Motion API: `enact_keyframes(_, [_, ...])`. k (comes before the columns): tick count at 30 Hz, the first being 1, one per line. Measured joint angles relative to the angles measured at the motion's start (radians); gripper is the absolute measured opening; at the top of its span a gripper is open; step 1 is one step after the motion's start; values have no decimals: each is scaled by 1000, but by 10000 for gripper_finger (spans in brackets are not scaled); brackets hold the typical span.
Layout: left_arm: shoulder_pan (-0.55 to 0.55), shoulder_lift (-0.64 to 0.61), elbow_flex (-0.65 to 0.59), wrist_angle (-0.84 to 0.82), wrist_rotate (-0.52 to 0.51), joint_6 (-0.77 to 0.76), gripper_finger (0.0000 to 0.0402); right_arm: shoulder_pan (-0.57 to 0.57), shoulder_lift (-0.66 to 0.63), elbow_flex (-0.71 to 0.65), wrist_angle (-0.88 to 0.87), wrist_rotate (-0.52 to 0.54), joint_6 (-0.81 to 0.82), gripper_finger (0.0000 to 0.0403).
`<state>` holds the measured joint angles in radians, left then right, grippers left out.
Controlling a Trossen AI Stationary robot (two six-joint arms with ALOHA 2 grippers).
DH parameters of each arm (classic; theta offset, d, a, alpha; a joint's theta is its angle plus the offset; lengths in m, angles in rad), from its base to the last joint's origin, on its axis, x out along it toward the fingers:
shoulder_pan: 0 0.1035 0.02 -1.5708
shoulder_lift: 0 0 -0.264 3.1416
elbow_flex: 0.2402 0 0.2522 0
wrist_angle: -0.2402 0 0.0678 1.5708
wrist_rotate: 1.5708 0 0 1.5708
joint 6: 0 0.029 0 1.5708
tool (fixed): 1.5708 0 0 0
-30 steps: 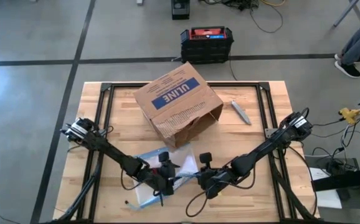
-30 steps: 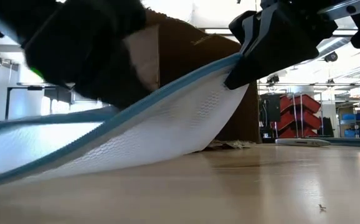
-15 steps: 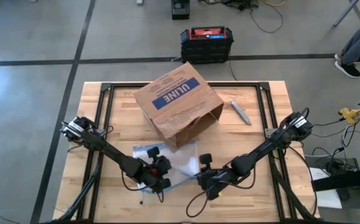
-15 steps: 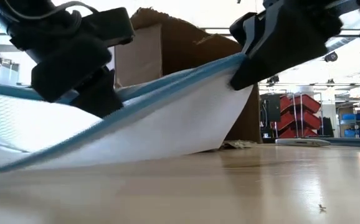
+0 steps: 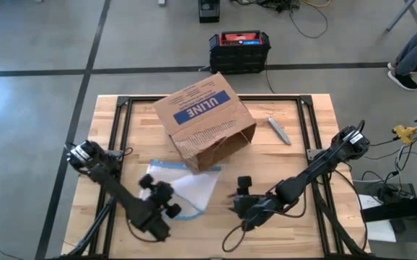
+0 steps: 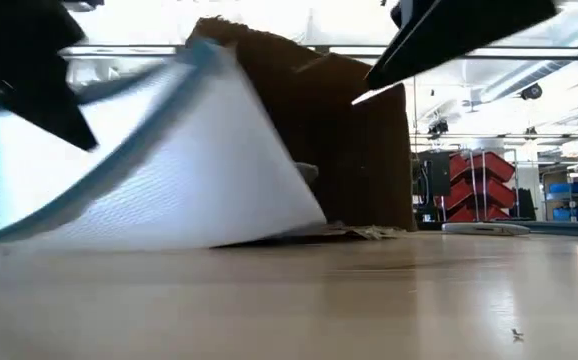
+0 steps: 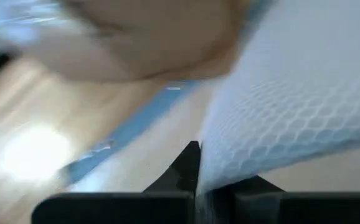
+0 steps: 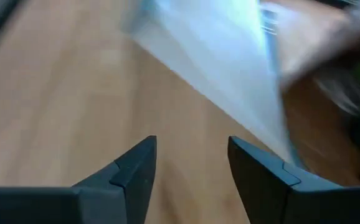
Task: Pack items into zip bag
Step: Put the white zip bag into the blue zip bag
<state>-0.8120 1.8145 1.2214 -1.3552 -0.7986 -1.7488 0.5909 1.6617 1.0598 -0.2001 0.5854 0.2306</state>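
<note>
High view shows the left claw low near the front of the counter, its fingers pressed together on the near edge of the zip bag. Left wrist view confirms the pinch: the dark fingers meet with the bag's honeycomb-textured plastic caught between them, and the blue zip strip runs across the wood just beyond. Right claw sits a little way off the bag's right corner, not touching it; in its own wrist view the two fingers stand apart with only bare wood between them, and the bag lies further ahead. From the left claw the bag spreads back across the counter towards the brown ULINE cardboard box, its far edge close to the box's torn open front. Low view has the bag lifted off the wood on one side, sloping down to rest in front of the box. To the right of the box a small grey tool lies on the counter, well apart from both arms
</note>
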Motion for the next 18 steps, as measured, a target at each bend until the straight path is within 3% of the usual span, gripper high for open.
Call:
enact_keyframes(3, [-55,0,26,-153,1,-231,0,-33,37,-34,38,44,49,185])
enact_keyframes(8, [-84,0,55,-217,31,-337,0,-96,115,-91,241,202,-37,176])
enact_keyframes(12, [-84,0,96,-216,81,-290,0,-139,175,-100,444,330,-286,169])
enact_keyframes(18, [-84,0,187,-216,129,-80,0,-242,275,-82,678,348,-560,160])
